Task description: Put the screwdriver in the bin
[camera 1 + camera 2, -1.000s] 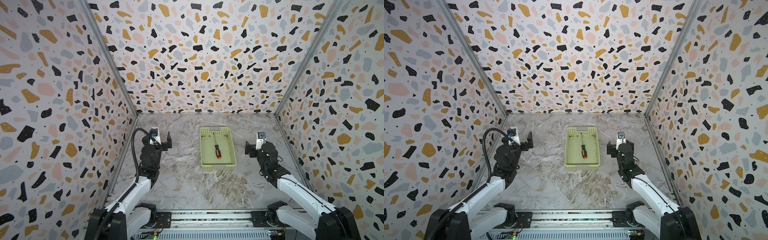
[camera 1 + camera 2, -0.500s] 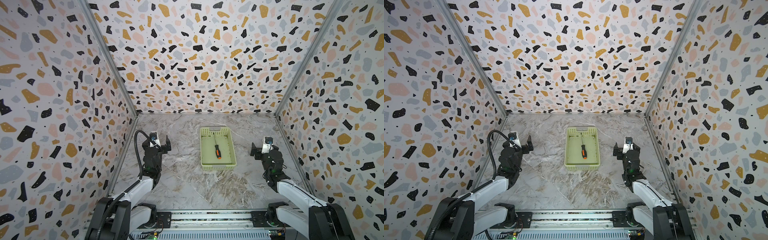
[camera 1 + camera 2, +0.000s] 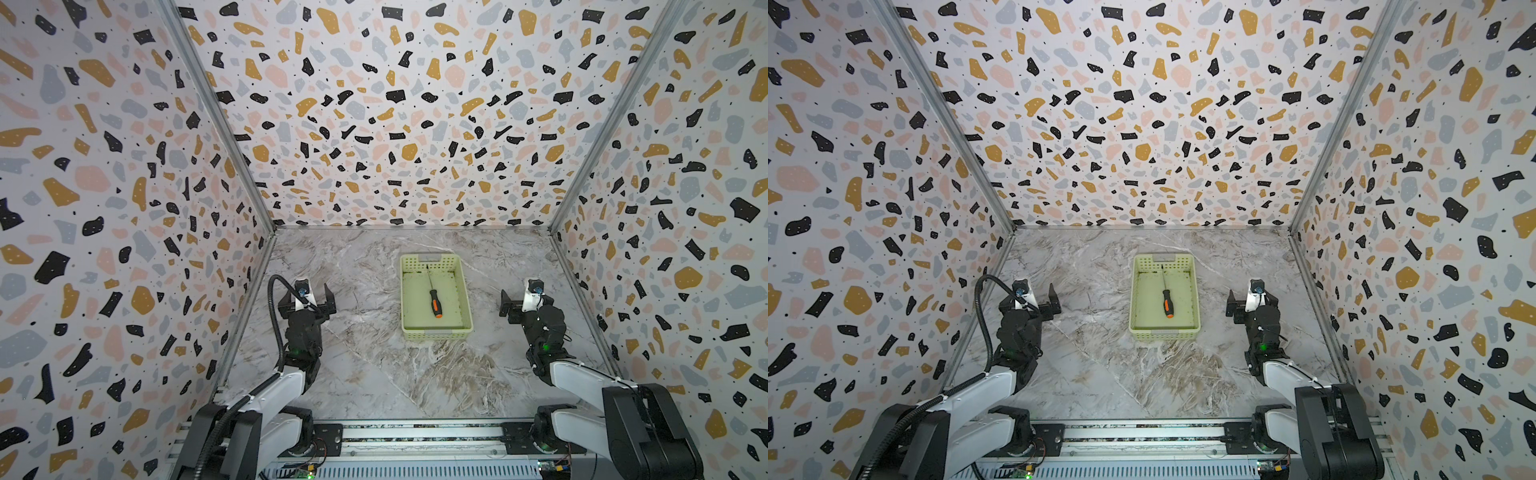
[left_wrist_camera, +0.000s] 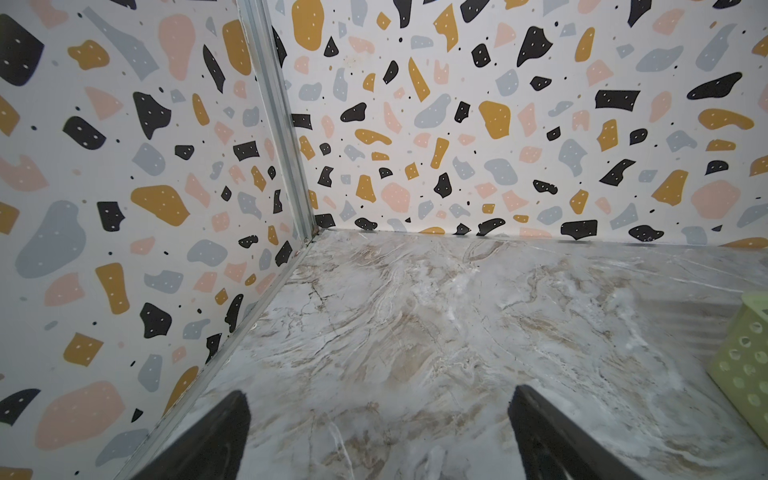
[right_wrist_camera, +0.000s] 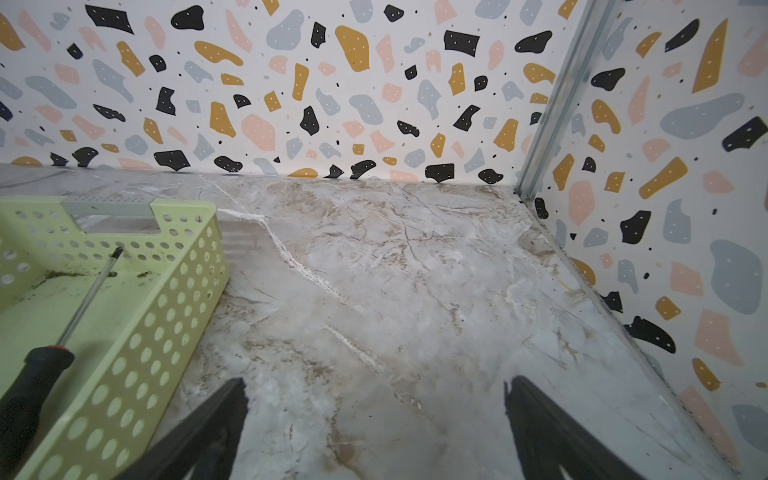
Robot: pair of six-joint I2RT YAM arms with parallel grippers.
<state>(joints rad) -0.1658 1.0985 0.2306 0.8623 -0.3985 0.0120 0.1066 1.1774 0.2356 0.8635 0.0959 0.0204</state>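
Orange-handled screwdriver (image 3: 433, 296) lies inside bin (image 3: 465, 286) (claws apart).

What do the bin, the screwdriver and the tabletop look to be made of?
Bin: pale green moulded plastic, matt; thin walls punched with round holes. Screwdriver: shiny metal shaft; black-and-orange handle, likely plastic or rubber. Tabletop: marble-veined with a slight sheen; stone or printed laminate, cannot tell.

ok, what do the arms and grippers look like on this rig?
Matching pair: left arm and right arm have white links, black joint housings and a small green light near the wrist. The left gripper and right gripper are black with flat parallel fingers, topped by a white camera block marked blue. A black ribbed hose loops along the left arm only.
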